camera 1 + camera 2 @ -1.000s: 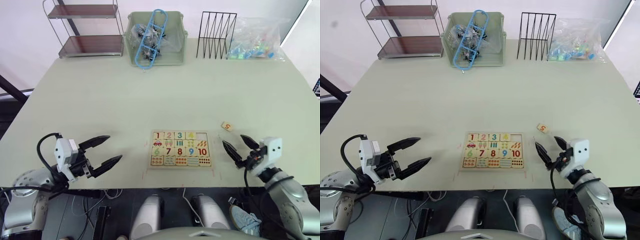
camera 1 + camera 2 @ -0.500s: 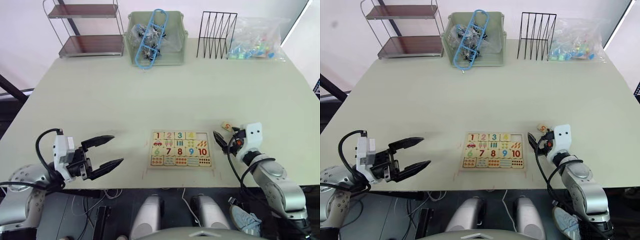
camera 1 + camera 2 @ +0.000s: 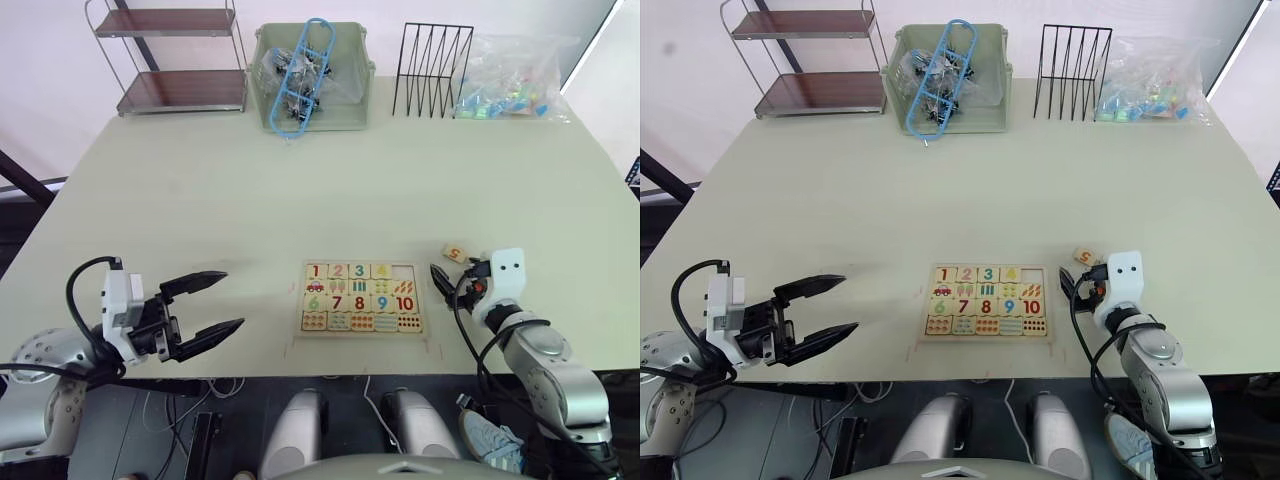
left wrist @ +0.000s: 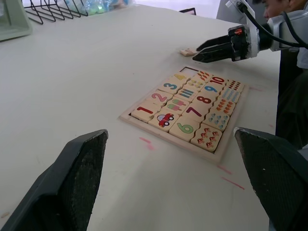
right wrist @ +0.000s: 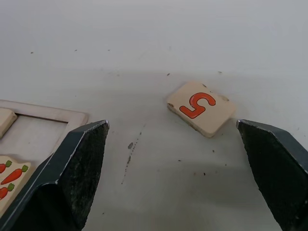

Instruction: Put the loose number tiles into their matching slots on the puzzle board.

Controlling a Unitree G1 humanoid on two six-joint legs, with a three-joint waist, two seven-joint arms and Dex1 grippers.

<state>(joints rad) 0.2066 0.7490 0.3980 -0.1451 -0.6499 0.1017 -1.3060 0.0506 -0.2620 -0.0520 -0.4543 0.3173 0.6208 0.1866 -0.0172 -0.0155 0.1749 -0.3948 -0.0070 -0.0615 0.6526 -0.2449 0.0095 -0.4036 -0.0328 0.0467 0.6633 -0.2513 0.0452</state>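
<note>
Since only one slot is bare: your target is the 5 tile point(image 5: 201, 108), lying flat on the worktop point(image 3: 300, 190), just beyond the puzzle board's point(image 3: 362, 297) far right corner.
Empty slot point(image 5: 33, 134): top row, right end, beside the 4.
Right end effector point(image 3: 448, 280): spread wide, empty, fingers just short of the tile.
Left end effector point(image 3: 215, 302): wide open, empty, well apart.
Handling: likely light, rigid, thin; pinch two opposite edges, as it may skid.

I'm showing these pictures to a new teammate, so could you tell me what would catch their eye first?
The wooden puzzle board near the table's front edge, with one empty slot at its top right corner. Just right of it, the loose 5 tile lies on the table, with the open right claw beside it.
</note>
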